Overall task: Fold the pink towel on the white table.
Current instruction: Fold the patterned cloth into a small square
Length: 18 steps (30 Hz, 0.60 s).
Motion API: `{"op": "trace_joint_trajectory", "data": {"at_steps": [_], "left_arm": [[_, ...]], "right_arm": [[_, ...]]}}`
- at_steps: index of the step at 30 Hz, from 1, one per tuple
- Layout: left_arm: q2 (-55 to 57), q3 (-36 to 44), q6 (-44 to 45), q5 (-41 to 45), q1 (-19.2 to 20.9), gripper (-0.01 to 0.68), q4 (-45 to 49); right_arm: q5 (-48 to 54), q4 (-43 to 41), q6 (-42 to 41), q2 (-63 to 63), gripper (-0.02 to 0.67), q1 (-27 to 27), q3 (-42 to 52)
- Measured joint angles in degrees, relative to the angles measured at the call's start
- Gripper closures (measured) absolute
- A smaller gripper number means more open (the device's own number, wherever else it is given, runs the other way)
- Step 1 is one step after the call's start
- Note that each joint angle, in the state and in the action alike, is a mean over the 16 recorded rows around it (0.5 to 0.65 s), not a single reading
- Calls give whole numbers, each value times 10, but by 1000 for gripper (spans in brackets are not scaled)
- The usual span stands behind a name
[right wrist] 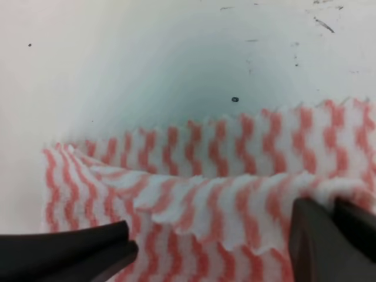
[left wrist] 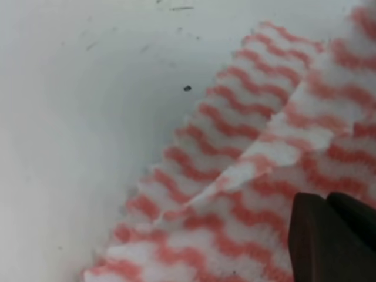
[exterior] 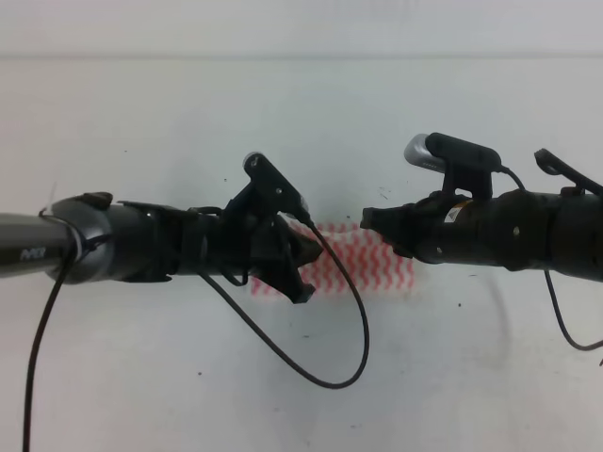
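Near the middle of the white table [exterior: 170, 367] lies the pink towel [exterior: 372, 266], a small striped cloth with both arms reaching in over it from either side. From overhead the left gripper [exterior: 303, 256] covers the towel's left end and the right gripper [exterior: 382, 226] sits at its upper right part, the two facing each other with a strip of striped cloth showing between them. A black cable [exterior: 332, 325] loops from the left arm down across the table in front of the towel. Seen from the left wrist, the towel [left wrist: 252, 176] has one layer lying over another with a raised crease running across it, and only one dark finger [left wrist: 329, 241] shows at the lower right corner, so how far that gripper is open cannot be told. Seen from the right wrist, the gripper [right wrist: 211, 244] is spread wide, one finger [right wrist: 70, 249] low on the left and one [right wrist: 332, 238] on the right, with a lifted fold of the towel [right wrist: 205, 200] bunched between them; whether they pinch it cannot be told.
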Motion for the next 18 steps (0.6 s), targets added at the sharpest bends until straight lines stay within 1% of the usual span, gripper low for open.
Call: {"op": "trace_joint_trajectory", "data": {"at_steps": [7,18], "left_arm": [[12,-7,38,14,0,673,-28],[31,-30,45,22,0,673,-29]], "right_arm": [[0,0,0,0,651,0,0],[0,0,0,1,650,0,0]]}}
